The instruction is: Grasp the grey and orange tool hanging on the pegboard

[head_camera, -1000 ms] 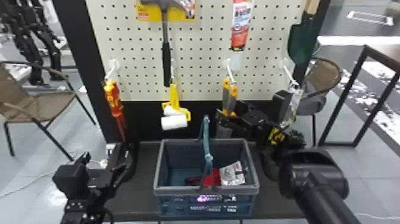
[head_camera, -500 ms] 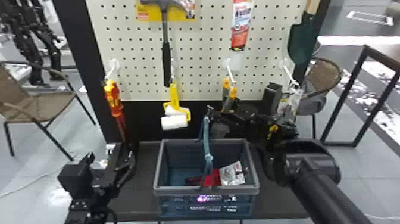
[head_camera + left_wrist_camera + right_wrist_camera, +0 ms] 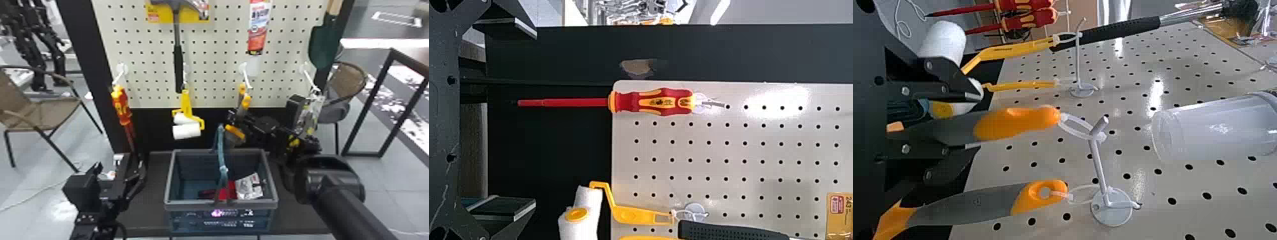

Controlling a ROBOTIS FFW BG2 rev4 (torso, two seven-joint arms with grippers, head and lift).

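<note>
Black bench (image 3: 150, 198): holds our blue-grey plastic basket (image 3: 191, 206)
Room: brown woven chairs (image 3: 44, 110)
Left end effector (image 3: 135, 163): released
Right end effector (image 3: 235, 120): closing around grey-orange tool (image 3: 1015, 123)

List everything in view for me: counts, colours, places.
tools: 2, grey and orange, one pegboard hook
screwdrivers: 2, red-yellow, leftmost hook
rollers: 2, yellow-white, next hook
hammer: 1, black, above rollers
tube: 1, red-white, upper pegboard
package: 1, clear, rightmost hook
trowel: 1, green, upper right
pegboard: 1, cream, ahead
basket: 1, blue, on table
packet: 1, silver, in basket
item: 1, red, in basket
table: 1, black, below pegboard
chairs: 2, brown, either side
frame: 1, black, right
left gripper: 1, black, near screwdrivers
right gripper: 1, black, around tool
</note>
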